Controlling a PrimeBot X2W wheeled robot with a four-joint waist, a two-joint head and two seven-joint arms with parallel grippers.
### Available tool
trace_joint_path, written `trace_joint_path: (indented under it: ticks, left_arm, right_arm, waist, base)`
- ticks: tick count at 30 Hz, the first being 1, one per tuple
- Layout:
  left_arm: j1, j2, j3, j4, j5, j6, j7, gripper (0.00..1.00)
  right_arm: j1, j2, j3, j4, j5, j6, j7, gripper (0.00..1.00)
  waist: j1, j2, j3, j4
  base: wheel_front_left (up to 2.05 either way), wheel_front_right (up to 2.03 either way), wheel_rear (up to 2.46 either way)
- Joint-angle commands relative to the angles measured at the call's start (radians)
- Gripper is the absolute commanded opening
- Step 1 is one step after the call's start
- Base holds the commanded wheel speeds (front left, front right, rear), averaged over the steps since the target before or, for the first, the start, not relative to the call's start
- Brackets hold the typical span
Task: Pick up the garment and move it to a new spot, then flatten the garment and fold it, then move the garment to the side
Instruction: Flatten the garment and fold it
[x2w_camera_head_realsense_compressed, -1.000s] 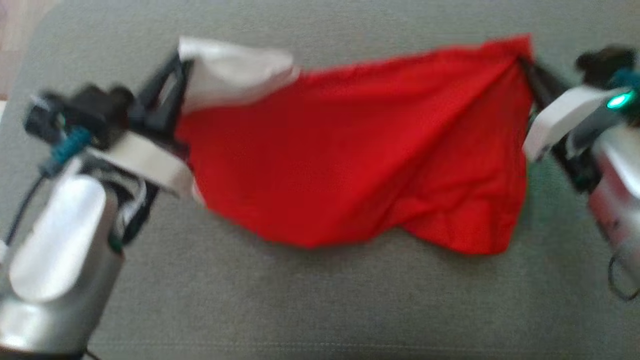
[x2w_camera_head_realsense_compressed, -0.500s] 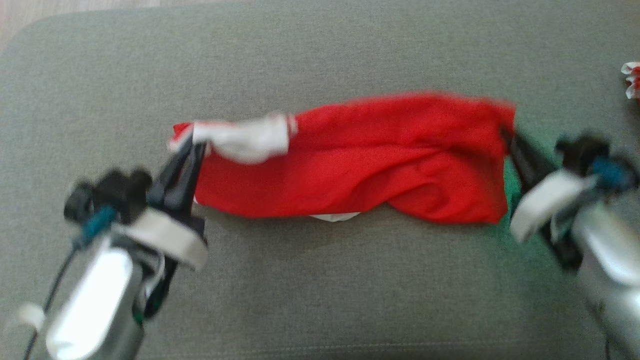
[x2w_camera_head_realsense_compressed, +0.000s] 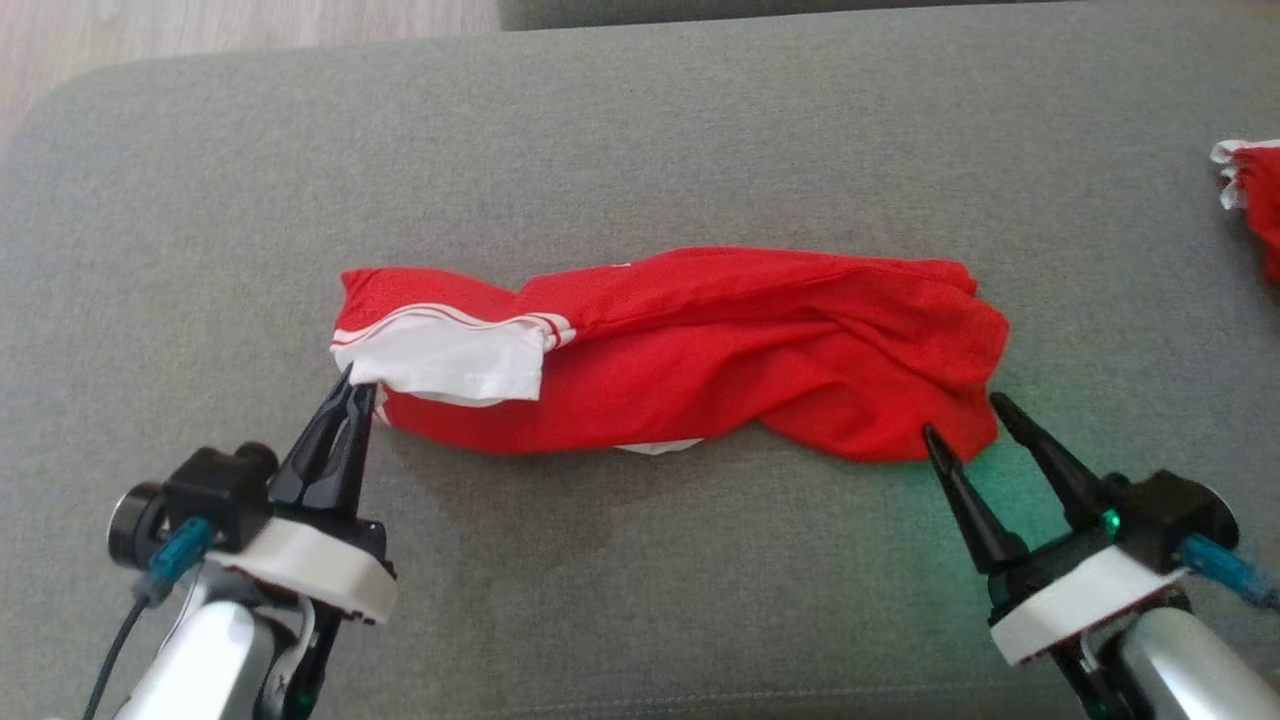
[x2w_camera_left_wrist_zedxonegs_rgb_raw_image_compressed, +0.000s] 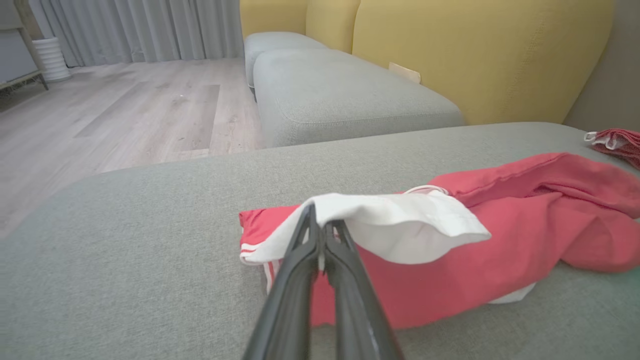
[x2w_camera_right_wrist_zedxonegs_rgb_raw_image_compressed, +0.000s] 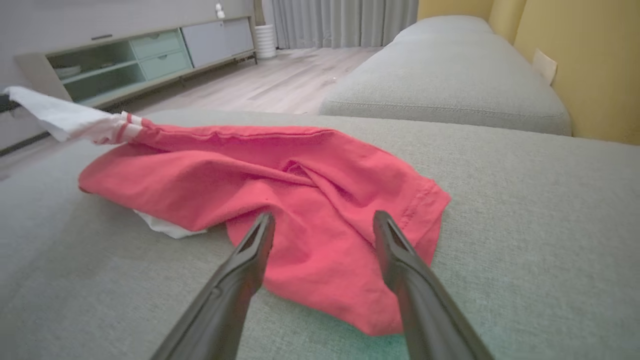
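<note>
The garment (x2w_camera_head_realsense_compressed: 700, 350) is red with a white panel at its left end and lies bunched in a long strip on the grey cushion (x2w_camera_head_realsense_compressed: 640, 600). My left gripper (x2w_camera_head_realsense_compressed: 350, 385) is shut on the lower corner of the white panel; in the left wrist view the white cloth drapes over the closed gripper (x2w_camera_left_wrist_zedxonegs_rgb_raw_image_compressed: 320, 231). My right gripper (x2w_camera_head_realsense_compressed: 960, 414) stands open at the garment's right end. In the right wrist view its fingertips (x2w_camera_right_wrist_zedxonegs_rgb_raw_image_compressed: 380, 220) hover just above the red corner of the garment (x2w_camera_right_wrist_zedxonegs_rgb_raw_image_compressed: 300, 200), holding nothing.
A second red and white cloth (x2w_camera_head_realsense_compressed: 1250, 195) lies at the cushion's far right edge. Wood floor (x2w_camera_head_realsense_compressed: 200, 30) shows beyond the rounded far left corner. Another grey cushion (x2w_camera_left_wrist_zedxonegs_rgb_raw_image_compressed: 340, 95) and a yellow backrest (x2w_camera_left_wrist_zedxonegs_rgb_raw_image_compressed: 475, 55) stand behind.
The garment has come down from a stretched, lifted spread onto the cushion. My right gripper has opened and let go of the red corner. The left one keeps its hold. The camera has shifted.
</note>
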Motion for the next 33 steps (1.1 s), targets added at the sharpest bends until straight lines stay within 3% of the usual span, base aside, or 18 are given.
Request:
trace_joint_path:
  ticks: [1, 10, 20, 33]
  left_arm:
    - [-0.021, 0.031, 0.048, -0.035, -0.004, 0.008, -0.009, 0.0]
    - [-0.014, 0.039, 0.038, -0.061, 0.001, 0.016, -0.003, 0.0]
    - [-0.052, 0.044, 0.009, -0.07, 0.015, 0.005, 0.022, 0.0]
    - [-0.086, 0.053, -0.007, -0.074, 0.026, 0.007, 0.038, 0.0]
  right_arm:
    - [0.004, -0.003, -0.015, -0.043, 0.042, -0.001, -0.013, 1.0]
    - [-0.102, 0.012, -0.091, 0.032, 0.224, -0.001, 0.104, 1.0]
    - [-0.268, -0.033, -0.03, 0.189, 0.507, -0.001, 0.325, 1.0]
    - [-0.303, -0.088, 0.025, 0.23, 0.704, -0.001, 0.347, 0.99]
  waist:
    - [0.0, 0.0, -0.007, -0.008]
    - [0.0, 0.0, 0.002, -0.014]
    - [0.0, 0.0, 0.027, 0.034]
    - [0.0, 0.0, 0.05, 0.052]
  base:
    - [0.0, 0.0, 0.0]
    - [0.0, 0.0, 0.0]
    - [0.0, 0.0, 0.0]
    - [0.0, 0.0, 0.0]
